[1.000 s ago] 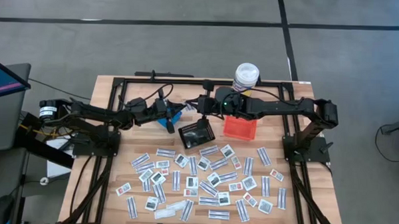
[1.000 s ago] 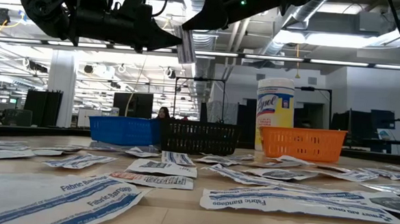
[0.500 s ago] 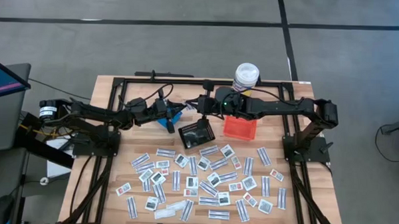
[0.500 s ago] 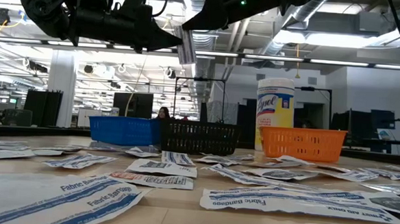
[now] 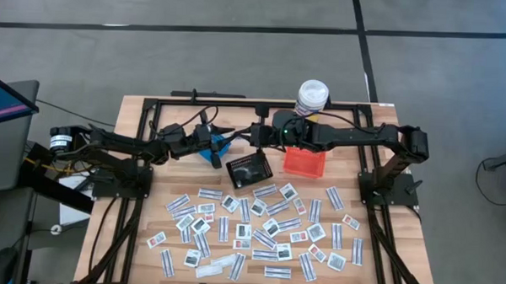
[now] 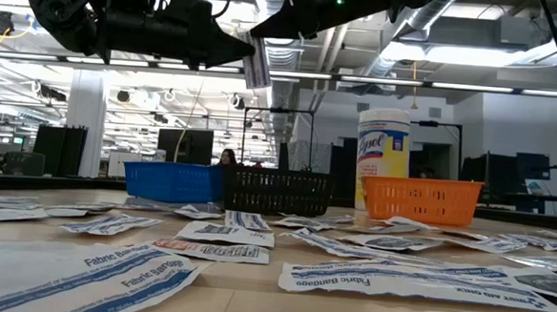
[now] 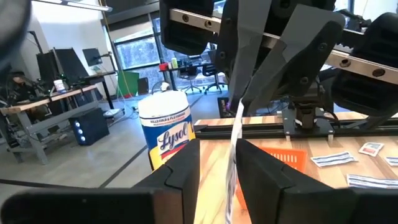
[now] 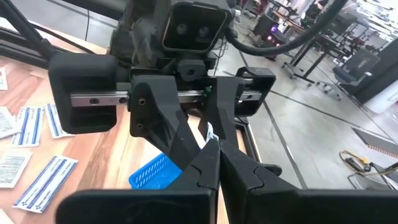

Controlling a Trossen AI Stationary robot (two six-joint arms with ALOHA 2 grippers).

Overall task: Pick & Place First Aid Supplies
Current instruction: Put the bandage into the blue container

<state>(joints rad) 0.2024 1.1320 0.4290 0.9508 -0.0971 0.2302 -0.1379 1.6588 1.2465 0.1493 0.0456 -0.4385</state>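
A narrow white bandage strip (image 6: 257, 64) hangs in the air above the blue basket (image 5: 219, 147) and black basket (image 5: 249, 170). My right gripper (image 8: 214, 146) reaches in from the table's right and is shut on the strip's top. My left gripper (image 7: 219, 149) comes from the left and is open. Its fingers stand on either side of the strip (image 7: 235, 134), which is close to one of them. Many more white first aid packets (image 5: 258, 231) lie flat on the near half of the table. My right gripper pinches the strip's upper end (image 7: 238, 118) between its two fingertips. It comes nearly level from the table's right, tipped slightly down. The strip hangs straight below the fingers, clear of the table and baskets.
An orange basket (image 5: 305, 162) sits right of the black one. A tall white bottle with a yellow label (image 5: 312, 98) stands behind it at the far edge. Black frame rails (image 5: 237, 102) run along the table's far and side edges.
My left gripper has opened and let go of the strip without moving away. The strip stays hanging from my right gripper, almost where it was.
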